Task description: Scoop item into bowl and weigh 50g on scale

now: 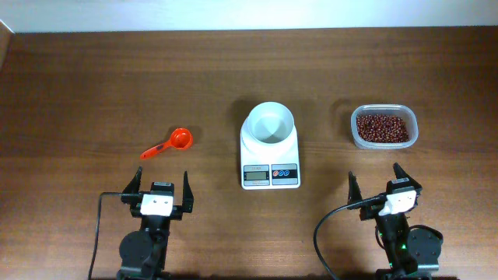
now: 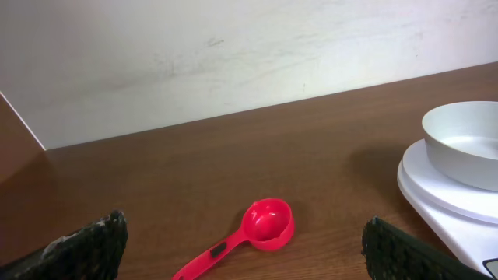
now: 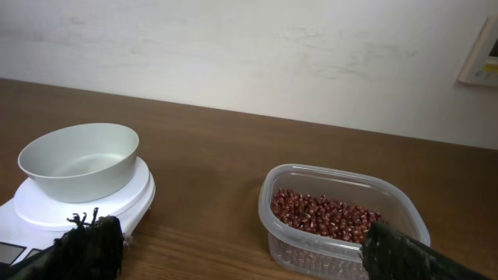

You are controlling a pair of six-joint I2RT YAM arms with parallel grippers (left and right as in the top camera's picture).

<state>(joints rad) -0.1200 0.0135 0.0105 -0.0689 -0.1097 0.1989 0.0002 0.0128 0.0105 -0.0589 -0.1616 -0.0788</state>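
Plainly, nothing is in hand yet: the left gripper (image 1: 162,174) and the right gripper (image 1: 374,173) both stand with jaws spread wide and empty, one to the near left of the scale (image 1: 270,159), the other to its near right. The bowl (image 1: 270,124) sits on the scale's platform, with nothing in it. The beans (image 1: 381,127) lie in a clear tub (image 1: 354,128) to the right of the scale. The orange-red scoop (image 1: 169,144) lies to its left, cup toward the scale.

The beans look small, hard and loose, apt to roll and scatter, so pinching them would likely be useless and they call for the scoop. That looks light and stiff, and it is best taken across the handle near its end, cup level. The tub seems light too and may slide when dug into.
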